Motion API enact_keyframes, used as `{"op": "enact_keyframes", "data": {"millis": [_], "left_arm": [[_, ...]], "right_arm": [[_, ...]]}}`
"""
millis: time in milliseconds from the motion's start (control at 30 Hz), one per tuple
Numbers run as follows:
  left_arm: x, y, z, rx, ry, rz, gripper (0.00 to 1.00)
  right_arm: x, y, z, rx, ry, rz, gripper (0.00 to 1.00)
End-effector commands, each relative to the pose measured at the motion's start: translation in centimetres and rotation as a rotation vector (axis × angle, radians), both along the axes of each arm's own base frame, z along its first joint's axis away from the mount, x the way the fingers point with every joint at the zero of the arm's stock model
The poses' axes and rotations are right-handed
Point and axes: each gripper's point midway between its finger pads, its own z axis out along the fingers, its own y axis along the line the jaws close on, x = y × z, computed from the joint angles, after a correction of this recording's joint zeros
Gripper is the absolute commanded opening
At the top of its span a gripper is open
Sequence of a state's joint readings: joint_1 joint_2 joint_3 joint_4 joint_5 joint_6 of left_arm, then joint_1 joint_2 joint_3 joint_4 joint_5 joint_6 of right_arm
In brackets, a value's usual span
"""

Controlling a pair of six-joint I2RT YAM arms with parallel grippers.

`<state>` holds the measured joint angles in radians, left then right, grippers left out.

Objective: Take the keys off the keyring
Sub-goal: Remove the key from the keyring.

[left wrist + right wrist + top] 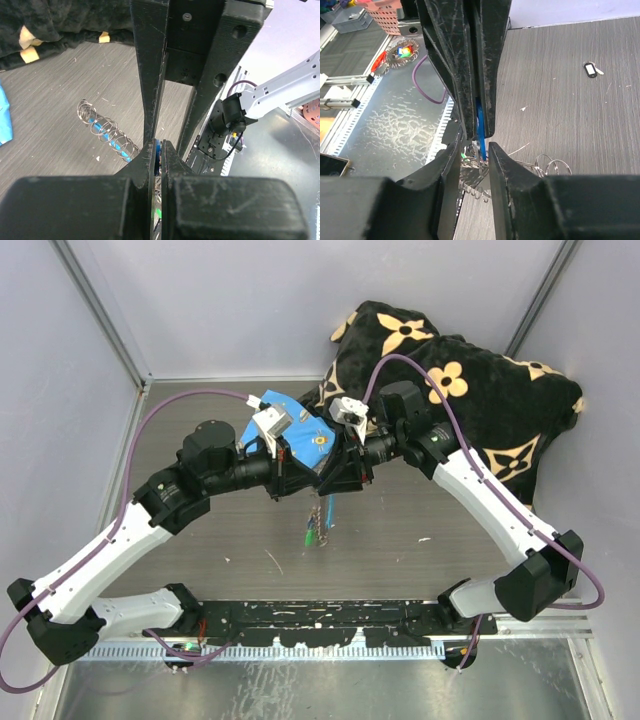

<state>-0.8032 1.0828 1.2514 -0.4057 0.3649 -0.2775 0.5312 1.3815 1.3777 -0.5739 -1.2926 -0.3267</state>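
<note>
Several tiny keys (312,536) with green heads hang at the bottom of the keyring (320,515), a chain of wire rings held up over the table (420,510) mid-scene. The left gripper (159,150) is clamped on the keyring's light-blue piece. The right gripper (477,148) meets it tip to tip, jaws slightly apart either side of the same blue piece. A dark tag (590,69) lies well apart on the table. Behind the grippers lie a blue cloth (300,430) and a black flowered cushion (480,400).
</note>
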Motion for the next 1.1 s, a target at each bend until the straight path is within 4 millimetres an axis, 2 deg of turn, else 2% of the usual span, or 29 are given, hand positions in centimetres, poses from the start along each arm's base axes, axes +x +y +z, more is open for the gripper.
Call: {"op": "enact_keyframes", "data": {"millis": [0,67,167,300,400,567,633,667,800,933,1067], "left_arm": [[0.0,-0.4,5.2,-0.135,-0.108,-0.013,0.0],[0.0,-0.4,5.2,-0.136,-0.106,-0.013,0.0],[-0.1,-0.4,5.1,-0.136,-0.104,-0.014,0.0],[-0.1,-0.3,5.1,-0.14,-0.104,-0.009,0.0],[-0.1,-0.1,5.4,-0.158,-0.112,0.001,0.01],[-0.3,0.9,6.1,-0.206,-0.155,0.038,0.3],[-0.7,1.5,6.2,-0.231,-0.189,0.045,0.35],[-0.8,1.8,5.5,-0.233,-0.202,0.047,0.37],[-1.6,3.2,3.9,-0.25,-0.319,0.047,0.39],[-3.3,4.0,2.2,-0.262,-0.47,-0.017,0.39],[-3.9,3.9,0.5,-0.249,-0.545,-0.06,0.35]], "right_arm": [[-0.1,0.3,0.7,0.021,-0.015,0.009,0.3],[-0.1,0.3,0.8,0.023,-0.017,0.009,0.23],[-0.3,0.3,1.0,0.029,-0.01,0.02,0.16],[-0.6,0.3,1.2,0.038,0.0,0.039,0.01],[-0.7,0.1,1.2,0.043,0.005,0.049,0.01],[-0.9,-0.2,1.6,0.059,0.006,0.064,0.01],[-1.0,-0.4,1.7,0.066,0.001,0.072,0.01],[-1.2,-0.5,1.7,0.069,-0.001,0.078,0.01],[-1.5,-0.7,1.8,0.082,-0.007,0.1,0.01],[-1.7,-0.7,1.8,0.088,-0.016,0.112,0.01],[-1.8,-0.8,1.8,0.093,-0.021,0.119,0.01]]}}
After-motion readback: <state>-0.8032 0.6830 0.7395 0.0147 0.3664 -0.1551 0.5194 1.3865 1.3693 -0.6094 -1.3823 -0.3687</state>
